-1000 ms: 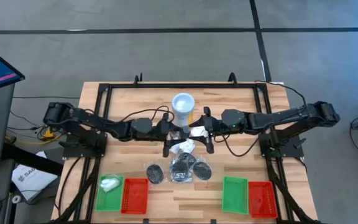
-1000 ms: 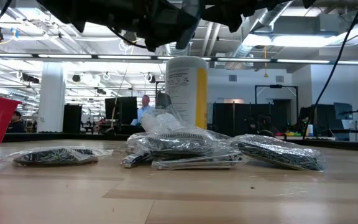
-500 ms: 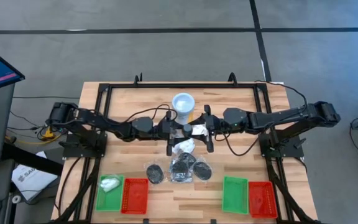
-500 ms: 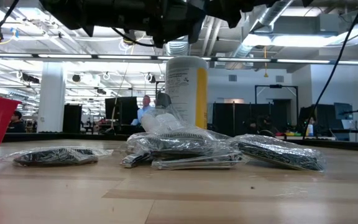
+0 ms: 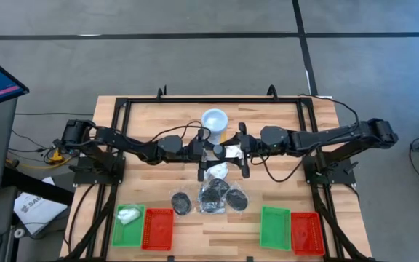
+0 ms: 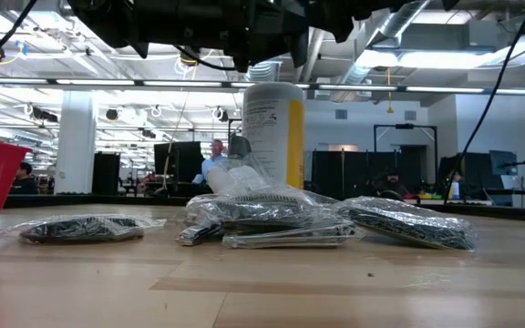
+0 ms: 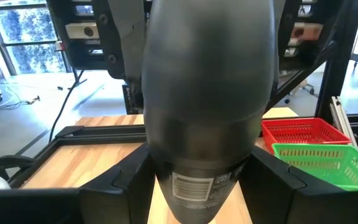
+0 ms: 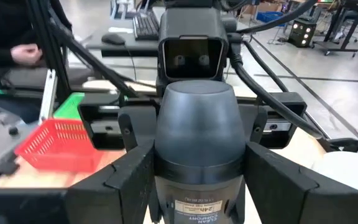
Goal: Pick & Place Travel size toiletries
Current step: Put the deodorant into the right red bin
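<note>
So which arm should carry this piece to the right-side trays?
Right, likely. Left end effector grips the dark grey oblong piece and right end effector is still part open around it, but the green tray and red tray lie on its side.

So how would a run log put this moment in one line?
left gripper: shut on bottle | right gripper: part open around bottle, mid-table | packets: heaped near tub
</note>
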